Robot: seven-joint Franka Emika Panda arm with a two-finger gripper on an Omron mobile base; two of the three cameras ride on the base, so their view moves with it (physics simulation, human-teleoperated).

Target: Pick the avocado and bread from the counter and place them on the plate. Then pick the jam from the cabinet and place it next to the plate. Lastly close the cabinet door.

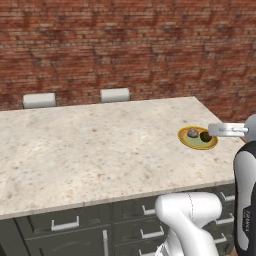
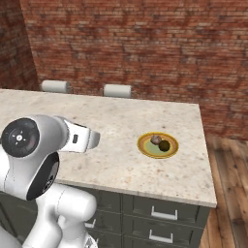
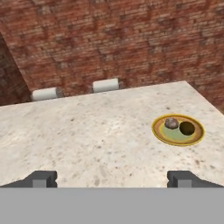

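Drawers (image 2: 162, 213): dark grey fronts with silver handles, under the near edge of the worktop.
Tool (image 3: 112, 179): fingers spread wide, nothing between them; in the hand view the two dark tips stand well apart above the near part of the worktop, well short of the plate.
Worktop (image 1: 90, 150): wide beige speckled slab, bare over most of its width.
Plate (image 3: 197, 136): small, round, yellow rim with a greenish middle, lying flat near the right end of the worktop, between its near and far edges.
Avocado (image 3: 187, 128): dark, smooth, egg-shaped, on the plate, right half.
Bread (image 3: 171, 123): grey-brown lumpy piece, on the plate, just left of the avocado and a little farther back; the two sit close together, and I cannot tell whether they touch.
Chair backs (image 1: 39, 100): two pale tops showing beyond the far edge of the worktop, left of centre.
Wall (image 2: 145, 43): red-brown brick, behind everything.
Floor (image 2: 230, 193): wooden planks, right of the worktop.
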